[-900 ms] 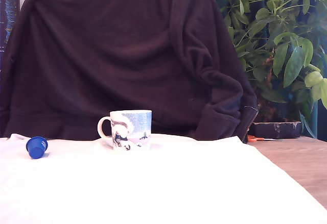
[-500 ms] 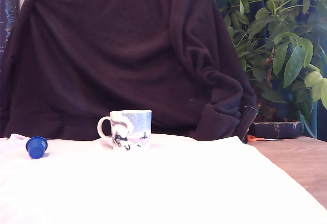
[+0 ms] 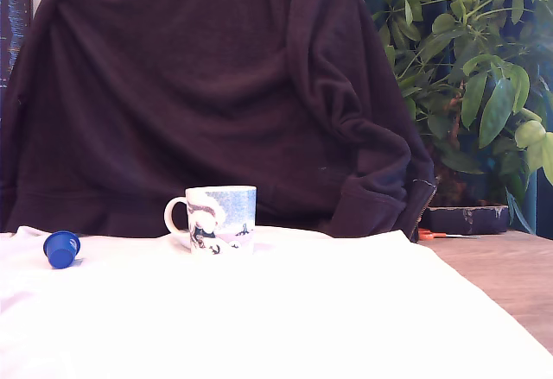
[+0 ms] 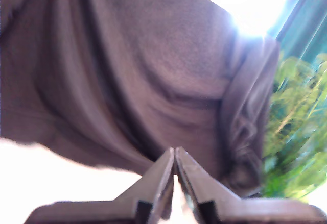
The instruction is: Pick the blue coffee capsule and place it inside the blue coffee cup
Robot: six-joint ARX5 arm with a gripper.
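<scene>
Small deep-blue plastic capsule (image 3: 61,249) lies on its side on the white cloth (image 3: 285,310), far toward the exterior view's left, well apart from the white ceramic mug with blue snowy print (image 3: 212,218), which stands upright, handle toward that view's left. Gripper (image 4: 175,164) appears only in wrist view: fingertips pressed together, nothing between them, facing dark brown draped fabric (image 4: 127,81).

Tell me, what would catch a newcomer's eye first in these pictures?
A big dark blanket fills the backdrop, with a leafy green plant at the exterior view's right. On the white cloth stands the blue coffee cup, and the blue coffee capsule lies apart at that view's left. The wrist view shows the end effector shut, holding nothing.
</scene>
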